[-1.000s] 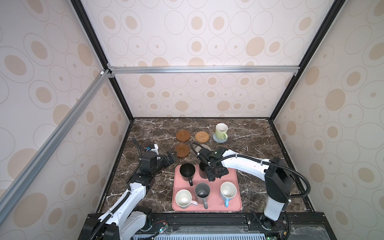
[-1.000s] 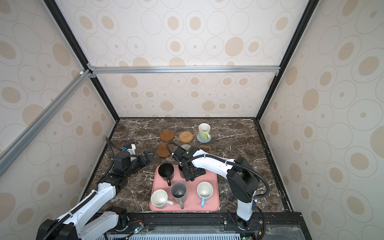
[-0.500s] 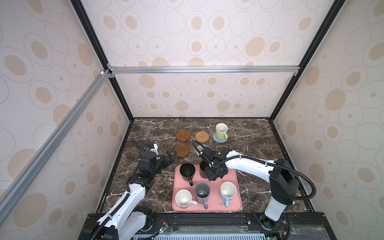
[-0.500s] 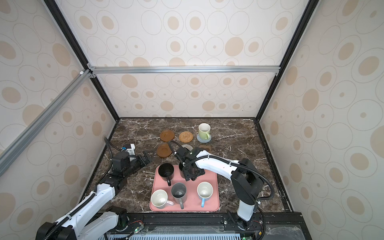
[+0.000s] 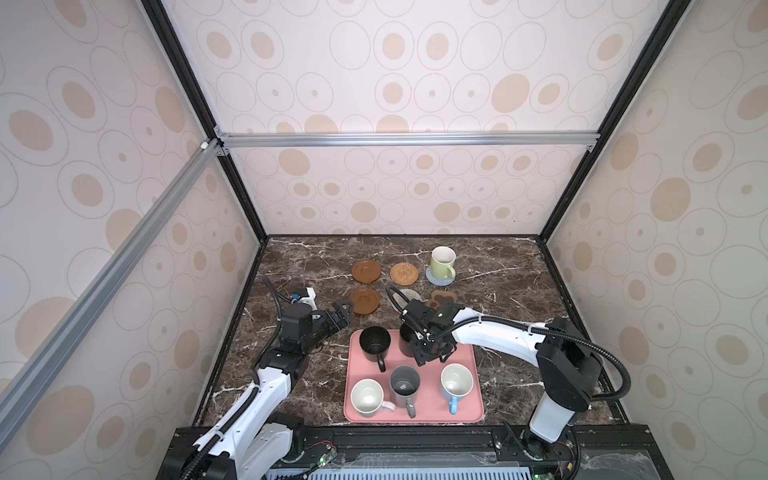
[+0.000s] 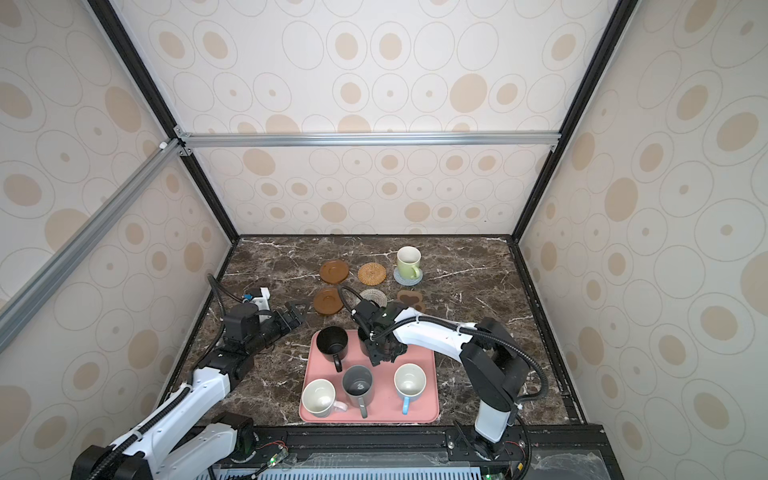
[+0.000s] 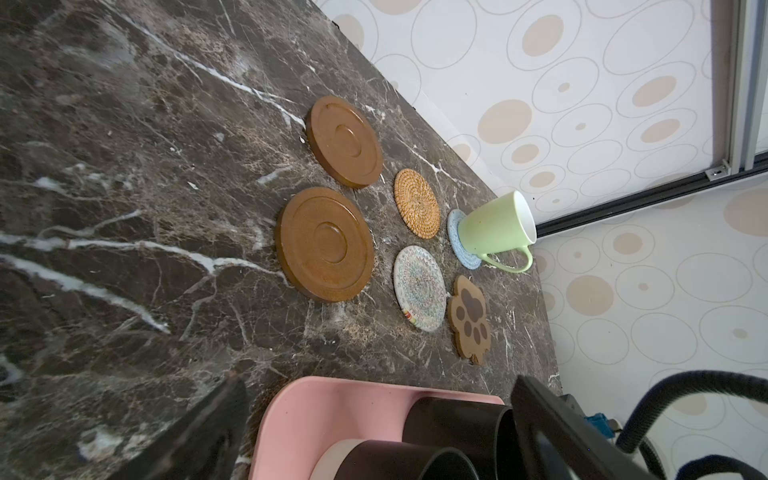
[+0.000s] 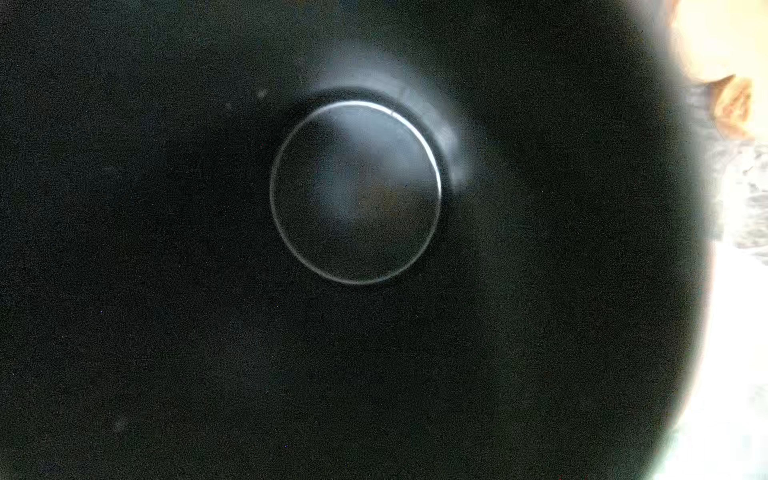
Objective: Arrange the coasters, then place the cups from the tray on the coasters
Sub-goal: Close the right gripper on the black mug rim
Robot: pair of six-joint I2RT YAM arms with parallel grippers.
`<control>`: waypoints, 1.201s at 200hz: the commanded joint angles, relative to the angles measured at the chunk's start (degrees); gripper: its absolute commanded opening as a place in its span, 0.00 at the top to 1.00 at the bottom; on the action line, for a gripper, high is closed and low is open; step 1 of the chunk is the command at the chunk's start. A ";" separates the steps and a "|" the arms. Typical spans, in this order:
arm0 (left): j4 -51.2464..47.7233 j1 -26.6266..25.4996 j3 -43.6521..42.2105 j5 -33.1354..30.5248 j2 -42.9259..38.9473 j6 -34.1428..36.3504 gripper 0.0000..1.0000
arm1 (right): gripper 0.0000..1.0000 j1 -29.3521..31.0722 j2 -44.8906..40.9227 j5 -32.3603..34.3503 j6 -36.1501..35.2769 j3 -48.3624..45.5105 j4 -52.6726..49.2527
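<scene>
Jaws of the left gripper (image 5: 341,314) stand spread wide and empty above the dark marble surface (image 5: 498,291), near a brown wooden coaster (image 5: 365,301). The right gripper (image 5: 428,351) sits over a black mug (image 8: 353,191) on the pink tray (image 5: 432,410); whether its jaws clamp it cannot be told. A second black mug (image 5: 374,343), a grey mug (image 5: 404,386), a white mug (image 5: 366,397) and a light blue mug (image 5: 456,380) share the tray. A light green mug (image 5: 442,262) rests on the blue-grey coaster (image 5: 436,281).
</scene>
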 commanded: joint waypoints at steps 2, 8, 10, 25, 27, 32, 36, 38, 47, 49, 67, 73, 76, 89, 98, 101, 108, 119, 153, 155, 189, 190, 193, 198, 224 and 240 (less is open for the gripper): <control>-0.81 0.37 1.75 -0.42 -0.92 -0.18 0.00 | 0.43 -0.09 -2.11 1.57 -0.59 -1.57 3.74; -0.74 0.38 1.77 -0.37 -0.93 -0.18 0.00 | 0.43 -0.10 -2.08 1.59 -0.68 -1.98 4.20; -0.71 0.37 1.83 -0.32 -0.91 -0.20 0.00 | 0.44 -0.06 -2.11 1.65 -0.72 -2.10 4.38; -0.68 0.37 1.92 -0.32 -0.92 -0.25 0.00 | 0.45 -0.13 -2.28 1.74 -1.22 -2.82 5.50; -0.67 0.37 1.97 -0.35 -0.82 -0.20 0.00 | 0.45 -0.07 -2.29 1.71 -1.25 -2.86 5.60; -0.76 0.37 2.01 -0.32 -0.84 -0.21 0.00 | 0.46 -0.08 -2.34 1.78 -1.36 -3.09 6.04; -0.85 0.38 2.10 -0.30 -0.77 -0.16 0.00 | 0.47 -0.12 -2.38 1.83 -1.45 -3.23 6.25; -0.82 0.37 2.17 -0.30 -0.78 -0.20 0.00 | 0.47 -0.11 -2.38 1.82 -1.55 -3.27 6.40; -0.91 0.37 2.32 -0.30 -0.83 -0.08 0.00 | 0.48 -0.12 -2.39 1.86 -1.73 -3.59 6.81; -0.97 0.37 2.35 -0.30 -0.80 -0.11 0.00 | 0.48 -0.09 -2.39 1.92 -1.73 -3.60 6.92; -1.38 0.38 2.74 -0.32 -0.75 0.22 0.00 | 0.51 -0.07 -2.47 2.14 -1.93 -3.99 7.41; -1.50 0.37 2.88 -0.38 -0.69 0.31 0.00 | 0.52 -0.06 -2.51 2.21 -2.06 -4.10 7.50; -1.56 0.37 2.89 -0.44 -0.70 0.33 0.00 | 0.53 -0.09 -2.51 2.30 -2.11 -4.20 7.53; -1.60 0.37 3.02 -0.45 -0.58 0.48 0.00 | 0.54 -0.08 -2.56 2.40 -2.26 -4.30 7.72; -1.67 0.37 3.12 -0.39 -0.51 0.57 0.00 | 0.56 -0.08 -2.47 2.46 -2.41 -4.31 7.67; -1.73 0.37 3.23 -0.33 -0.47 0.50 0.00 | 0.56 -0.06 -2.47 2.47 -2.43 -4.31 7.69; -1.75 0.39 3.25 -0.37 -0.40 0.58 0.00 | 0.57 -0.06 -2.47 2.57 -2.51 -4.27 7.63; -1.77 0.37 3.31 -0.31 -0.36 0.57 0.00 | 0.58 0.01 -2.56 2.67 -2.61 -4.22 7.74; -2.02 0.37 3.24 -0.47 -0.69 0.60 0.00 | 0.60 0.18 -2.99 2.96 -3.14 -3.88 7.37; -1.99 0.37 3.25 -0.47 -0.74 0.61 0.00 | 0.60 0.16 -3.04 3.07 -3.23 -3.87 7.36; -2.27 0.37 2.90 -0.86 -1.37 0.65 0.00 | 0.59 0.57 -4.32 4.15 -3.16 -3.69 6.37; -2.24 0.37 2.90 -0.80 -1.42 0.66 0.00 | 0.59 0.61 -4.36 4.20 -3.15 -3.69 6.34; -2.28 0.41 2.89 -0.84 -1.45 0.61 0.00 | 0.59 0.65 -4.51 4.23 -3.14 -3.78 6.30; -2.31 0.37 2.89 -0.86 -1.46 0.60 0.00 | 0.58 0.68 -4.73 4.32 -3.10 -3.91 6.31; -2.24 0.37 2.72 -0.85 -1.40 0.54 0.00 | 0.58 0.78 -5.85 4.16 -3.05 -4.24 6.56; -2.02 0.37 2.56 -0.78 -1.43 0.48 0.00 | 0.58 0.83 -5.81 4.00 -3.05 -4.37 6.73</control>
